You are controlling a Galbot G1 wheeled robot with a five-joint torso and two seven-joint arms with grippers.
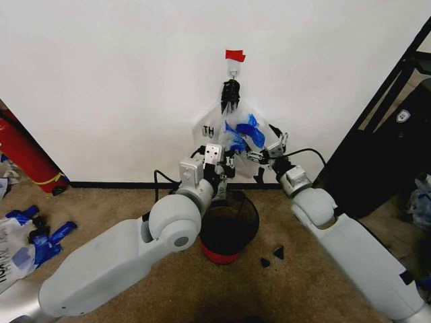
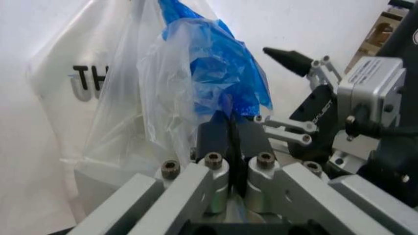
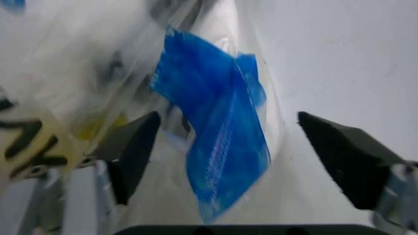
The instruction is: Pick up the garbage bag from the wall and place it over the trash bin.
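My left tool [image 2: 230,128] pinches the garbage bag [image 2: 196,93] against the wall [image 1: 101,81]; right tool [image 3: 235,152] gapes wide around its blue handle

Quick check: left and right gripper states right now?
Left gripper: shut on the garbage bag, below its blue handles.
Right gripper: open, fingers either side of the bag's blue part, not pinching.

see-through bag [image 1: 205,131]: print cut to "TH" | garbage bag [image 1: 241,134] covers rest

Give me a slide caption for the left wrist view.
Left hand shut on the garbage bag at the wall, right hand open alongside.
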